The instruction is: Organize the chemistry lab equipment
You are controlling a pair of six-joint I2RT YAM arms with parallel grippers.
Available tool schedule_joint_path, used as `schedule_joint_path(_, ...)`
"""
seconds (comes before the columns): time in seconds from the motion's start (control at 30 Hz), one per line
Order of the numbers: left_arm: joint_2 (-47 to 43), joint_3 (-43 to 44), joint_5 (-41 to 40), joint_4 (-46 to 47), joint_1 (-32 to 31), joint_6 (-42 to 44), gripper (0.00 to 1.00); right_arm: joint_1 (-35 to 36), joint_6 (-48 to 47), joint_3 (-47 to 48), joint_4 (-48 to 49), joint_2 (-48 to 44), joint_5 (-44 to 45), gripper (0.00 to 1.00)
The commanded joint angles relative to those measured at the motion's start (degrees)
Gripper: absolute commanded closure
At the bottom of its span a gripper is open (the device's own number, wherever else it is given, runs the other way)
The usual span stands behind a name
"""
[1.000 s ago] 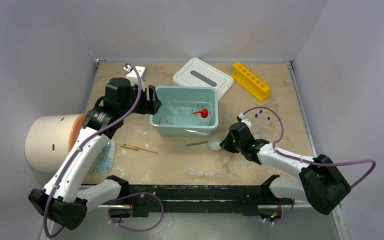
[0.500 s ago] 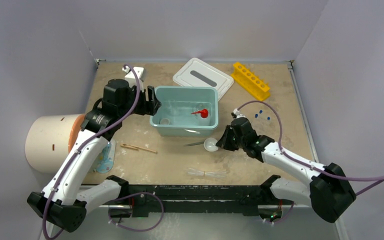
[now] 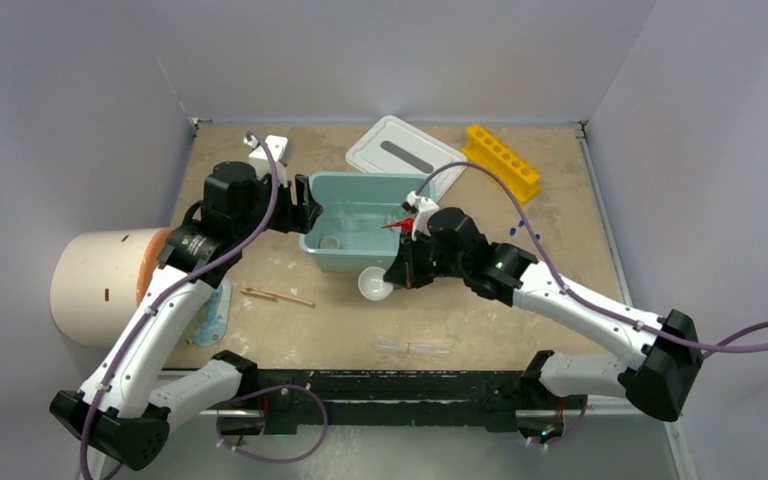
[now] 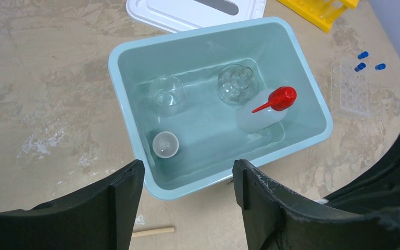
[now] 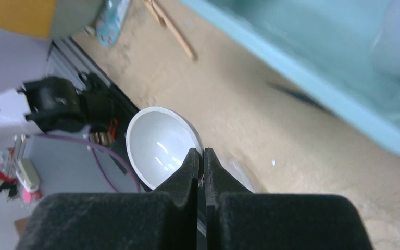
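Working over the tan table (image 3: pixel 570 260), I judge the step in hand to be dropping one more loose piece into the teal tub (image 3: pixel 345 264). The tub sits open, nearer the table's far edge and about midway between its left and right edges. My right gripper (image 3: pixel 398 274) hangs just in front of the tub's near wall. Its fingers are pinched shut on the rim of a tiny white bowl (image 3: pixel 373 284), which it holds clear of the table. My left gripper (image 4: pixel 186 167) hovers above the tub's left end with its fingers spread and nothing between them. Inside the tub, the squeeze bottle (image 4: pixel 263 110) with its red nozzle lies toward the right wall, and another small white bowl (image 4: pixel 165 144) sits in the near-left corner.

To do this well, I should lift the bowl above the near wall before moving in, since its rim could catch there. The pinch is thin and on one edge only, so I should travel smoothly and hold the bowl level. I would aim for the bare floor between the other bowl and the bottle, lower close to it, then release. My left gripper should be out of that path.
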Motion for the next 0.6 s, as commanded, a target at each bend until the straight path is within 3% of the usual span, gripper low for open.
schedule_joint_path(0.0,-1.5,-0.4,-0.7,2.3,-0.7,1.1,0.36,-0.1,-5.1,12.2,-3.0,1.7,4.6,1.00)
schedule_joint_path(0.27,-1.5,0.0,-1.9,1.9,-1.2,1.6,0.36,-0.5,-8.5,32.4,-12.1,11.2,19.2,1.00)
schedule_joint_path(0.57,-2.2,-0.4,-3.1,1.6,-1.4,1.9,0.36,-6.3,-19.8,42.7,-16.3,23.1,20.1,1.00)
